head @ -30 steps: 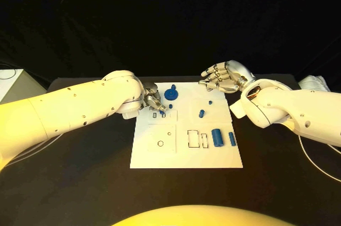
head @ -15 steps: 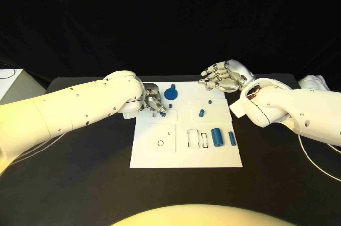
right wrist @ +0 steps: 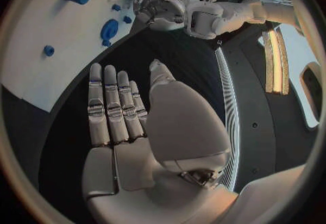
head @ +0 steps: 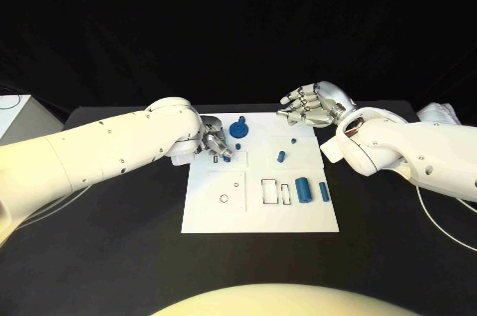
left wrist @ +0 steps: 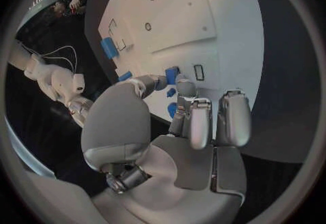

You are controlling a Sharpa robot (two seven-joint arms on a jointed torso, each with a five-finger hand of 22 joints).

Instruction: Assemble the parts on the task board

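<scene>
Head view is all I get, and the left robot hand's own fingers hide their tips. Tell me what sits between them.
Observer: In the left wrist view, the left robot hand pinches a small blue piece between the thumb and a finger.
Operator: Describe the slot nearest it.
Observer: An empty rectangular slot lies right beside that piece on the white board.
Operator: Now check the right palm.
Observer: The right wrist view shows the right robot hand with its fingers straight and nothing in its palm, above the black table just off the board's edge.
</scene>
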